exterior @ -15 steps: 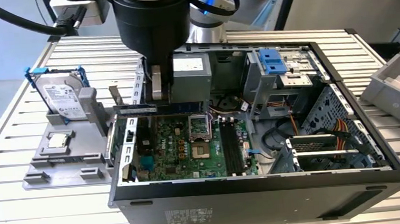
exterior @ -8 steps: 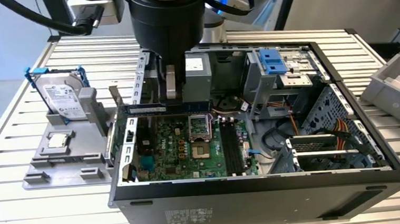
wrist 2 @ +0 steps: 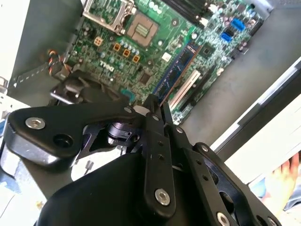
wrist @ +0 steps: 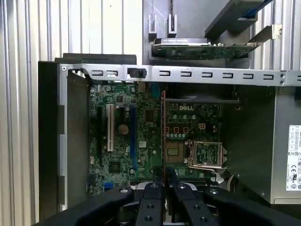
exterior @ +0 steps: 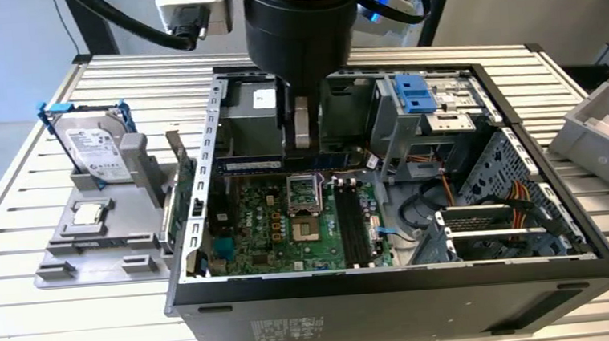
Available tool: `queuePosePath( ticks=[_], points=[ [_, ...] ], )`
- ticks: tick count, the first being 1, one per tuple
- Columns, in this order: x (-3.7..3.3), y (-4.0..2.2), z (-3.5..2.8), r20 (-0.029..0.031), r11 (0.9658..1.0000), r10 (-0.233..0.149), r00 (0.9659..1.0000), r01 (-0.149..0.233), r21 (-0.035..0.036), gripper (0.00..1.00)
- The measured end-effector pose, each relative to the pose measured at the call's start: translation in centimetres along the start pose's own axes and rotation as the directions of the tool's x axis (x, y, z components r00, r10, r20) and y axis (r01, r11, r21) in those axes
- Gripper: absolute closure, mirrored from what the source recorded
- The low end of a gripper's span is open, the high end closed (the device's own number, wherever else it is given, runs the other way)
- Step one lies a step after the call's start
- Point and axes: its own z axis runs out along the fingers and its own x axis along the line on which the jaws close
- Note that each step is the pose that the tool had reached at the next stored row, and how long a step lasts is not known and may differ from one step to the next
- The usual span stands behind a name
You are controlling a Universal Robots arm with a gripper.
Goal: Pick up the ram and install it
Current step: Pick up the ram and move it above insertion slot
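Holding the ram (exterior: 256, 164) clenched in the hand (exterior: 302, 138), level above the motherboard (exterior: 270, 221) inside the open case (exterior: 398, 280): pickup done, ram not yet seated in the slots (exterior: 349, 224).

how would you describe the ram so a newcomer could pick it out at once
Find the open computer case on the slatted table; the arm's gripper reaches down into it above the green motherboard. The ram is the long, thin dark-blue stick clamped in that gripper, held level, unlike the boxy silver hard drive outside the case.
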Motion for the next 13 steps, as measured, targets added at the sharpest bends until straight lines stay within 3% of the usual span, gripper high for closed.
queuePosePath(
  ticks=[5,10,13],
  points=[
    [-0.34,-1.38,-0.01,-0.0002,1.0,0.0,1.0,0.0,-0.0016,1.0],
    [-2.36,-1.87,0.09,-0.0001,1.0,0.0,1.0,0.0,-0.0016,1.0],
    [-3.09,-2.49,0.12,-0.0001,1.0,0.0,1.0,0.0,-0.0016,1.0]
  ],
)
